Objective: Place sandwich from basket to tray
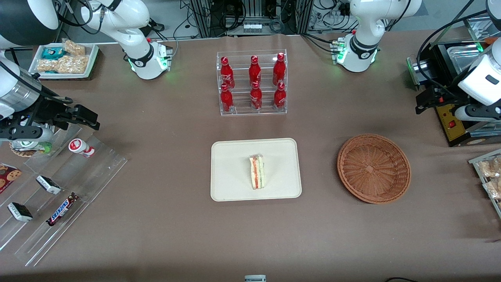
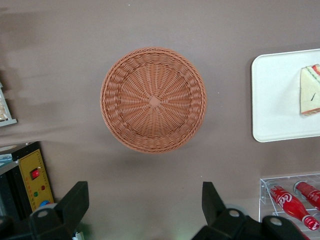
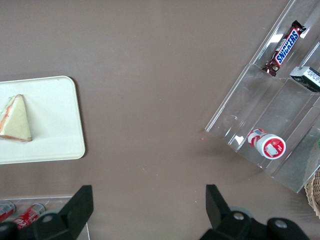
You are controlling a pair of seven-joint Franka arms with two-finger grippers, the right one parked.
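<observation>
Sandwich (image 1: 257, 172) lay on tray (image 1: 227, 188); basket (image 1: 373, 168) empty. End effector (image 2: 145, 207) hung open, empty, high above basket toward working arm's end. Task looked finished; no next move needed beyond parking.

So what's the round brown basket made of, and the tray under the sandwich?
The basket looks like woven wicker, reddish-brown and matte, with strands showing. The tray holding the sandwich seems smooth cream plastic. The left gripper hangs open above the table beside the basket.
</observation>
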